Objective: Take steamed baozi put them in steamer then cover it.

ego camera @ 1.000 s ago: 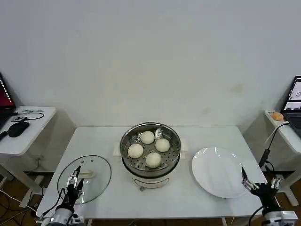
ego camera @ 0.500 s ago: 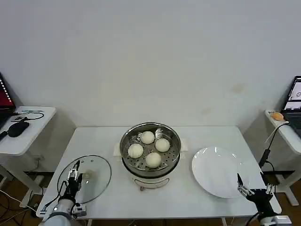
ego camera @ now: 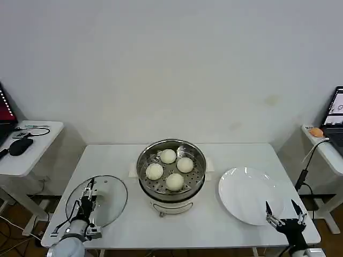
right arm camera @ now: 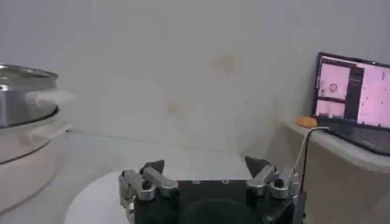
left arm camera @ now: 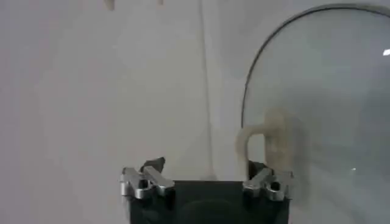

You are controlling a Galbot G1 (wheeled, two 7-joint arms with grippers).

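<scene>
Forward since a second ago, open, empty left end effector (ego camera: 87, 197) overhangs the cover (ego camera: 109, 197); its handle (left arm camera: 270, 141) faces the left wrist view.

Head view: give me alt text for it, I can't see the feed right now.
Four cream-white round baozi sit in the uncovered shiny steel steamer at the centre of the white table. The round clear glass cover lies flat to its left, with the open left gripper over it. A flat white plate lies to the right, the open right gripper at its near edge.

Lab: bare wall, laptop (right arm camera: 355, 97) desks
</scene>
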